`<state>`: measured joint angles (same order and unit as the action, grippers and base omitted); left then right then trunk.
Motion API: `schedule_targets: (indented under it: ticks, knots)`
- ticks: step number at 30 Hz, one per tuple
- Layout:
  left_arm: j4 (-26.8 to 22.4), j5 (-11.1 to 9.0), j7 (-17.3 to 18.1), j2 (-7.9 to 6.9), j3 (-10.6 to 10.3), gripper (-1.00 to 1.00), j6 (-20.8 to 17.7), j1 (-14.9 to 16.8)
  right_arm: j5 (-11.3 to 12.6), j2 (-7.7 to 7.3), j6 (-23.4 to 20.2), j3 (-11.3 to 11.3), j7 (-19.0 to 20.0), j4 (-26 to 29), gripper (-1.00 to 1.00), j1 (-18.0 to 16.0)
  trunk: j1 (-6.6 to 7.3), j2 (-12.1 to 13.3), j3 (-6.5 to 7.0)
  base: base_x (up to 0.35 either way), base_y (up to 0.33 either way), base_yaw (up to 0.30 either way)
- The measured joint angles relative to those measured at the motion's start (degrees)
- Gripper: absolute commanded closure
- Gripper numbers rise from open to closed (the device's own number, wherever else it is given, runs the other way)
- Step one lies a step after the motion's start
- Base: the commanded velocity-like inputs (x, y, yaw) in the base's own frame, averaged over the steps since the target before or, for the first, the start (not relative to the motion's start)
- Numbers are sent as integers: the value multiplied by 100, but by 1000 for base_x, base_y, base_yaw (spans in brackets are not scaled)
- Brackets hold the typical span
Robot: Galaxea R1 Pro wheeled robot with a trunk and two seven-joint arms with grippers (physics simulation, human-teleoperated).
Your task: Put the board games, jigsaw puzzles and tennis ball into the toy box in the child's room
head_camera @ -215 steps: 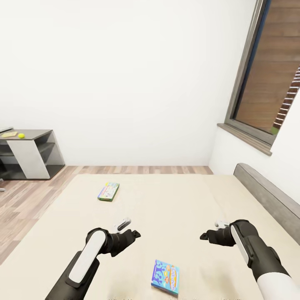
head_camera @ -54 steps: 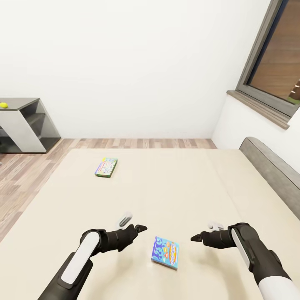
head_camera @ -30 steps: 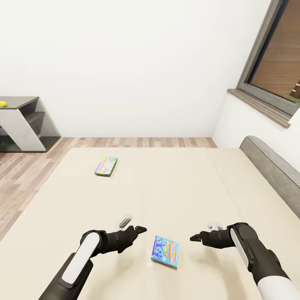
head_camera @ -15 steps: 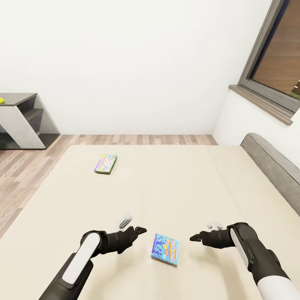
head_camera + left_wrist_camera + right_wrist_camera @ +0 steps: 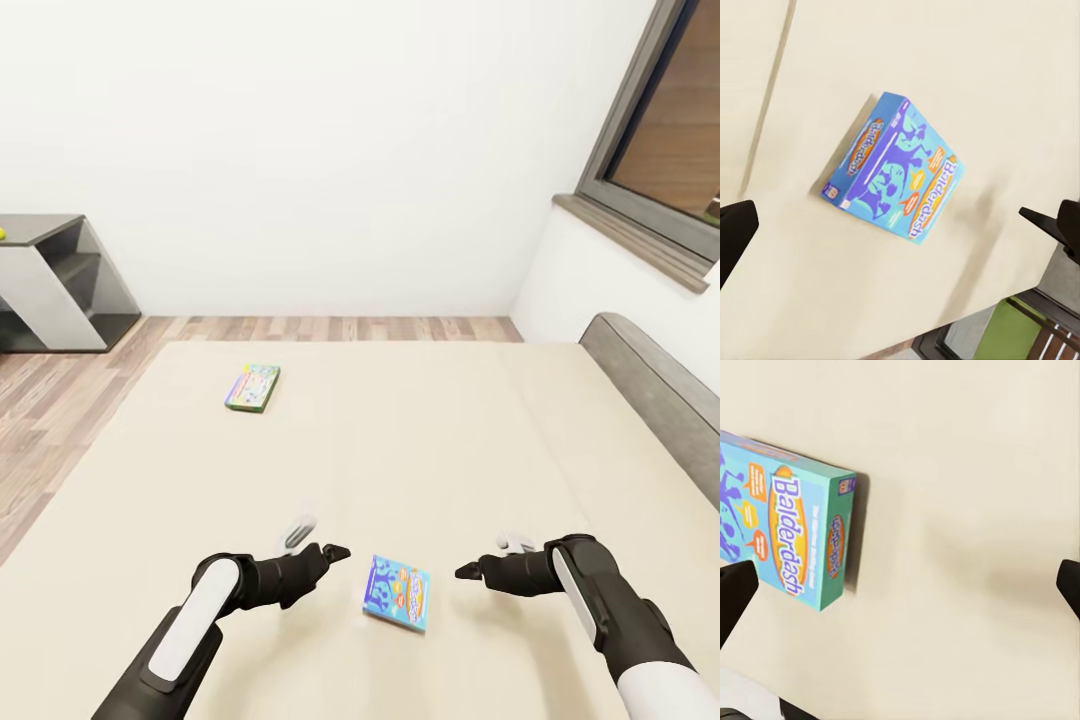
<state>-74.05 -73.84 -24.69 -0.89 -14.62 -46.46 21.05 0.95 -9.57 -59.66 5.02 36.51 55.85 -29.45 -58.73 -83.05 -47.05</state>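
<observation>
Between the two black tools, left tool (image 5: 333, 551) and right tool (image 5: 468, 572), lies the Balderdash box (image 5: 398, 592): bright blue with darker blue-purple figures, orange and yellow speech bubbles, white lettering on an orange band, teal edges. Beyond the left tool sits a second game box (image 5: 253, 387), green-edged with a pale multicoloured print. The bed (image 5: 420, 440) cover under both tools is plain beige, its headboard (image 5: 655, 400) grey. The floor (image 5: 60, 390) is brown wood plank, the wall (image 5: 330, 150) white.
</observation>
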Motion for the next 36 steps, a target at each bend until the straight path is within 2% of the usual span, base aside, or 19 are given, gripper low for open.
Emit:
schedule_targets:
  ticks: [24,36]
  knots:
    - [-56,-58,35,-15,1,-100,22,-9,14,5,0,-5,35,-3,-100,4,0,0,-41,0,0,0]
    - [-75,-21,115,-35,-1,-100,29,-59,17,6,0,-99,39,-2,-100,9,0,0,-43,0,0,0]
